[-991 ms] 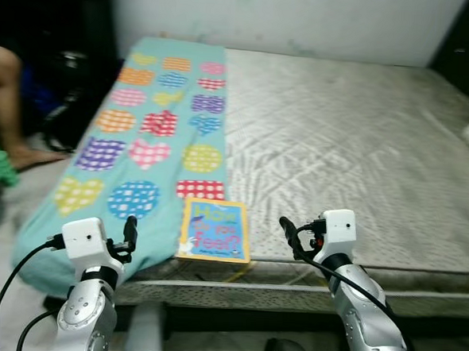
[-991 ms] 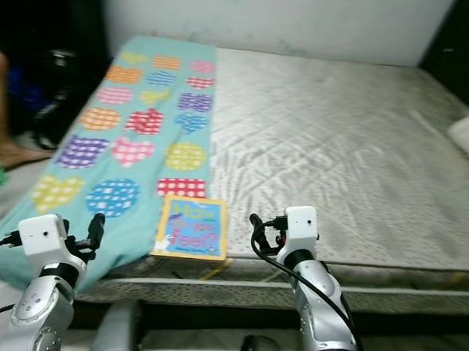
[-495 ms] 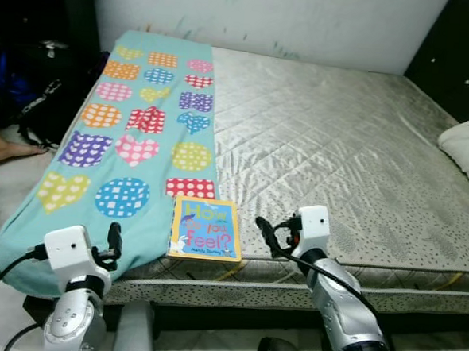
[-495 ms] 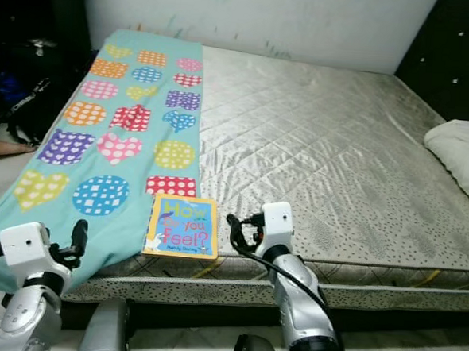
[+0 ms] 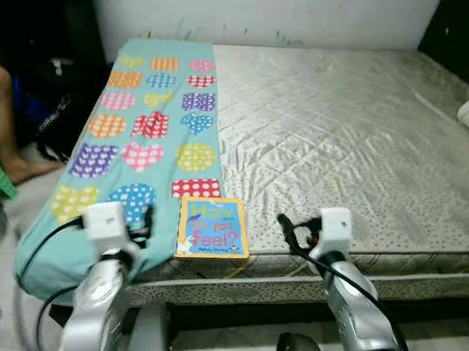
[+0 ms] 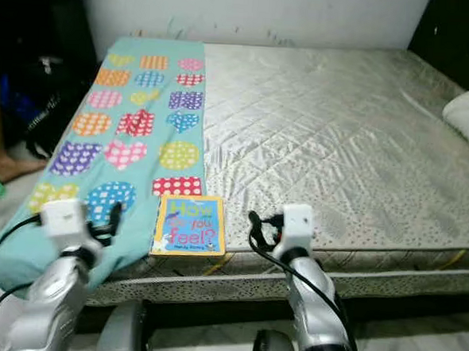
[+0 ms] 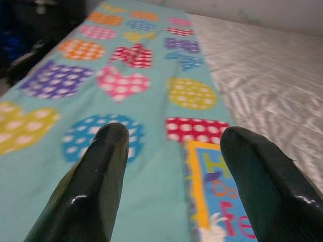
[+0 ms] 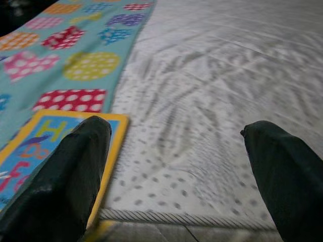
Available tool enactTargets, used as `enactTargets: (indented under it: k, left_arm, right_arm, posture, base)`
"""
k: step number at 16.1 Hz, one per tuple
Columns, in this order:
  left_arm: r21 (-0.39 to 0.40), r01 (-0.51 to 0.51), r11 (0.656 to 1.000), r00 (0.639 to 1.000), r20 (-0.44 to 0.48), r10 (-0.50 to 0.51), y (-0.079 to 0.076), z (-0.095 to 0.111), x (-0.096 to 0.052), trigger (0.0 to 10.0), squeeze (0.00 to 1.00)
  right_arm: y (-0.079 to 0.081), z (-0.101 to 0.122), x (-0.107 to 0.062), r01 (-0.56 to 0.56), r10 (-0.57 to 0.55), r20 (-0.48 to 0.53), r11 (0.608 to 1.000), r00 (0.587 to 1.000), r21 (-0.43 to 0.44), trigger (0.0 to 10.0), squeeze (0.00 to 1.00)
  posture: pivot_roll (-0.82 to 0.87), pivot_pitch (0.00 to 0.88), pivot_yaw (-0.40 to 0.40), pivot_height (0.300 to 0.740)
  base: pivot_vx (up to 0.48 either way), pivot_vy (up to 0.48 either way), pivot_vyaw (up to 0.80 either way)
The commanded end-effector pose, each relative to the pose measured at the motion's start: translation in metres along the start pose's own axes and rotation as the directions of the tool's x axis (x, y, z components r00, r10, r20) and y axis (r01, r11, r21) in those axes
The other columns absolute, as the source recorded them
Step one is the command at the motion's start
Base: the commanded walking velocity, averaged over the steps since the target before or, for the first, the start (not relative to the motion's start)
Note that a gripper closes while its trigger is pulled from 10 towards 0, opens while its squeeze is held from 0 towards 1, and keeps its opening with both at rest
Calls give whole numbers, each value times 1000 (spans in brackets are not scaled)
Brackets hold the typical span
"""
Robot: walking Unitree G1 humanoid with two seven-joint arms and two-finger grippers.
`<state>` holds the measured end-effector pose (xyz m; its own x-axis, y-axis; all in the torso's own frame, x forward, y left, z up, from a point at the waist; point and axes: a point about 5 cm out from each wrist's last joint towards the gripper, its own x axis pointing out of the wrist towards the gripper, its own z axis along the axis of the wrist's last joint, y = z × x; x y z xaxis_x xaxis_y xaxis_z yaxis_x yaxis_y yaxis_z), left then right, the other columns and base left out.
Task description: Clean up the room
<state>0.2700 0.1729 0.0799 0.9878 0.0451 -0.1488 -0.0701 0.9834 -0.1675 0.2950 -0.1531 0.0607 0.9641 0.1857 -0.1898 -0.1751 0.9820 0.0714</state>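
Book on mattress edge, between both spread hands.

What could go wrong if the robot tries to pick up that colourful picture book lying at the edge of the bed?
The blue and yellow picture book lies flat at the mattress's front edge, so a nudge from the open right gripper could push it off onto the floor. It also partly overlaps the teal blanket with patterned hearts and circles, so the open left gripper might snag or drag that fabric instead. A person's leg is near the bed's left side, so wide arm swings seem unwise.
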Motion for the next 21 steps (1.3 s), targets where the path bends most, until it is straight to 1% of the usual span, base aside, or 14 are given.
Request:
enactTargets:
  k: [1, 2, 3, 4, 7, 8, 9, 11, 12, 13, 19, 21]
  left_arm:
    - [32, 35, 999, 999, -2, -35, -3, 1, 4, 10000, 0]
    - [38, 46, 998, 999, 0, -46, -4, 1, 6, 10000, 0]
    - [36, 64, 997, 998, 22, -65, -5, 3, 6, 10000, 0]
    - [32, 65, 997, 997, 27, -66, -5, 3, 5, 10000, 0]
    - [22, 58, 998, 998, 25, -59, -4, -3, -2, 10000, 0]
    - [19, 57, 998, 998, 21, -57, -4, -6, -4, 10000, 0]
    - [18, 56, 998, 998, 21, -57, -4, -6, -4, 10000, 0]
    - [14, 56, 998, 998, 22, -56, -5, -5, -4, 10000, 0]
    - [15, 56, 998, 998, 24, -56, -5, -5, -4, 10000, 0]
    - [13, 56, 998, 998, 24, -57, -5, -5, -3, 10000, 0]
    - [6, 46, 999, 999, 10, -46, -5, -9, -5, 10000, 0]
    - [-3, 32, 999, 999, 8, -32, -6, -10, -5, 10000, 0]
  right_arm:
    - [-4, 6, -2, 23, -23, 37, 1000, 999, 4, 10000, 0]
    - [-4, 5, -4, 25, -26, 37, 1000, 999, 4, 10000, 0]
    - [-5, 3, -6, 26, -26, 29, 1000, 999, -1, 10000, 0]
    - [-5, 3, -6, 21, -21, 26, 1000, 999, -4, 10000, 0]
    - [-3, 4, -5, -1, 1, 19, 1000, 1000, -16, 10000, 0]
    - [-1, 6, -2, -10, 11, 20, 1000, 1000, -18, 10000, 0]
    - [0, 6, -1, -13, 13, 21, 1000, 1000, -19, 10000, 0]
    - [3, 7, -1, -28, 30, 22, 998, 999, -62, 10000, 0]
    - [3, 7, -1, -31, 33, 26, 997, 999, -64, 10000, 0]
    - [3, 7, -1, -30, 32, 26, 998, 999, -62, 10000, 0]
    - [0, 8, -1, -24, 25, 24, 999, 999, -49, 10000, 0]
    - [0, 7, 0, -24, 25, 21, 999, 999, -45, 10000, 0]
  posture:
    - [-129, 0, 40, 600]
    - [-129, 0, 40, 600]
    - [-130, 0, 40, 600]
    - [-122, 0, 19, 600]
    - [-109, 0, 2, 600]
    - [-104, 0, -3, 600]
    - [-102, 0, -5, 600]
    - [-103, 0, -6, 600]
    - [-103, 0, -6, 600]
    - [-104, 0, -8, 600]
    - [-104, 0, -15, 600]
    - [-104, 0, -15, 600]
  base:
    - [0, 0, 0]
    - [0, 0, 0]
    - [0, 0, 0]
    - [0, 0, 0]
    - [182, 0, 0]
    - [285, 0, 0]
    - [292, 0, 0]
    - [302, 0, 0]
    - [304, 0, 0]
    - [311, 0, 800]
    - [308, 0, 0]
    - [0, 0, 0]
